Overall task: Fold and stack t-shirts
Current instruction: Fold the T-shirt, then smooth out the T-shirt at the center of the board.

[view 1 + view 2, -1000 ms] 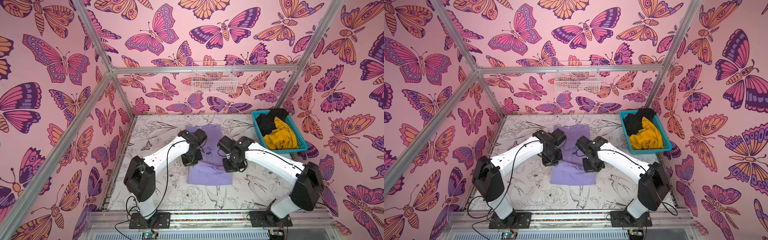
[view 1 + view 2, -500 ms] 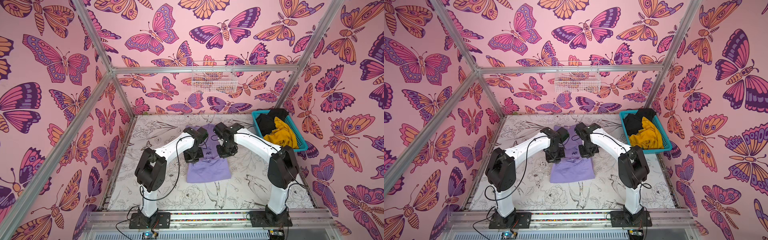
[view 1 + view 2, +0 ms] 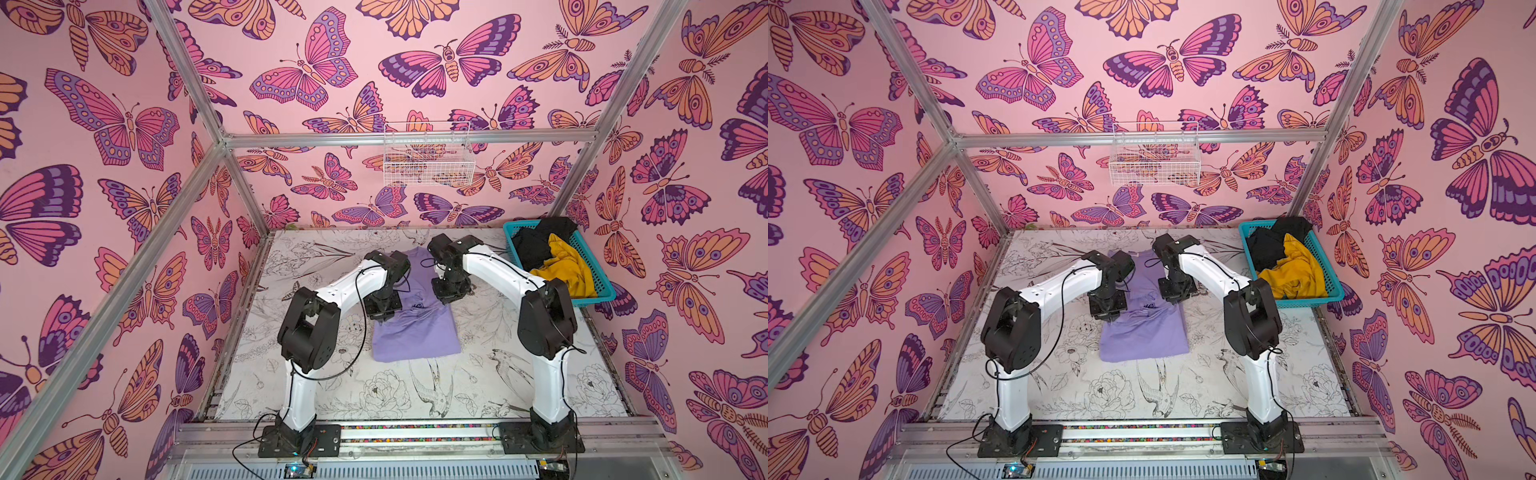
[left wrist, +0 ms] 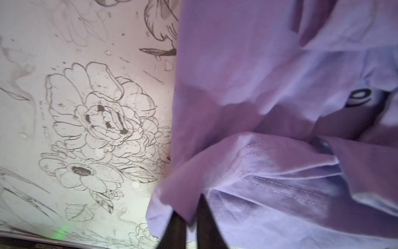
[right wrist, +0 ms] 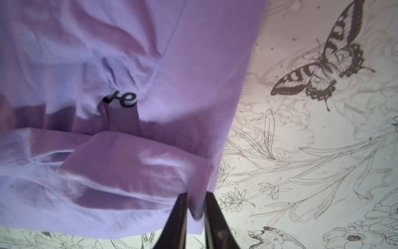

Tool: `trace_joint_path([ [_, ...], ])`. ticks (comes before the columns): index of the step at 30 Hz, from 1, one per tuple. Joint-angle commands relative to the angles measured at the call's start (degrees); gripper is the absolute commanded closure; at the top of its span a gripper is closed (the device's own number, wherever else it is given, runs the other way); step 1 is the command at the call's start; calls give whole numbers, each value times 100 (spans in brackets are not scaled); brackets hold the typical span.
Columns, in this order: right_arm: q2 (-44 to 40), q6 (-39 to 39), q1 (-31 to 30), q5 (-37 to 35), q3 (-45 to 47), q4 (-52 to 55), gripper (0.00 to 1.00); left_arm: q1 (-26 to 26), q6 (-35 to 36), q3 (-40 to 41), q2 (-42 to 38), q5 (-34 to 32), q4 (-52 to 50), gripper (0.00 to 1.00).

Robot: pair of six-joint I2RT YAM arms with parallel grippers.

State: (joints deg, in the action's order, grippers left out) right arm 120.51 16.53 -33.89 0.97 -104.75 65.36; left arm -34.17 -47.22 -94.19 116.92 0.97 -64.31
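Observation:
A lavender t-shirt (image 3: 415, 336) (image 3: 1144, 336) lies partly folded at the table's middle, its hem doubled over. My left gripper (image 3: 384, 318) (image 4: 188, 204) hangs over the shirt's left edge, my right gripper (image 3: 446, 299) (image 5: 196, 194) over its right edge. Each pair of jaws stands only a sliver apart, with a fold of lavender cloth (image 4: 247, 163) (image 5: 133, 163) pinched between them and raised a little off the table. A mustard-yellow t-shirt (image 3: 565, 266) and a black t-shirt (image 3: 536, 245) lie crumpled in the teal basket (image 3: 598, 297).
The teal basket (image 3: 1327, 297) stands at the table's far right corner. A white wire basket (image 3: 428, 153) hangs on the back wall. The table (image 3: 340, 395) carries a drawn flower-and-bird pattern, and both arm bases sit on the front rail.
Both arms have raised their elbows and drawn in. The right gripper has moved back and toward the middle with the cloth. Both pairs of jaws have parted slightly.

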Motion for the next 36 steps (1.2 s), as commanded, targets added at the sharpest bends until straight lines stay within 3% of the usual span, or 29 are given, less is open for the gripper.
trace_joint_path([
  [1,280,-99,58,-81,-271,177,78,68,135,-266,349,-245,147,78],
  [12,373,-127,84,-172,-471,259,78,270,439,-1500,449,-1089,297,79],
  [21,535,-325,111,-828,-856,413,79,280,369,-1293,282,-1233,287,82],
  [26,428,-217,130,-586,-1186,886,80,281,464,-1052,-136,-626,46,85],
  [31,-540,62,-35,-237,-244,737,80,263,88,-322,-830,87,-474,85],
  [36,-907,198,-81,136,488,526,76,236,157,419,-825,394,-318,76],
])
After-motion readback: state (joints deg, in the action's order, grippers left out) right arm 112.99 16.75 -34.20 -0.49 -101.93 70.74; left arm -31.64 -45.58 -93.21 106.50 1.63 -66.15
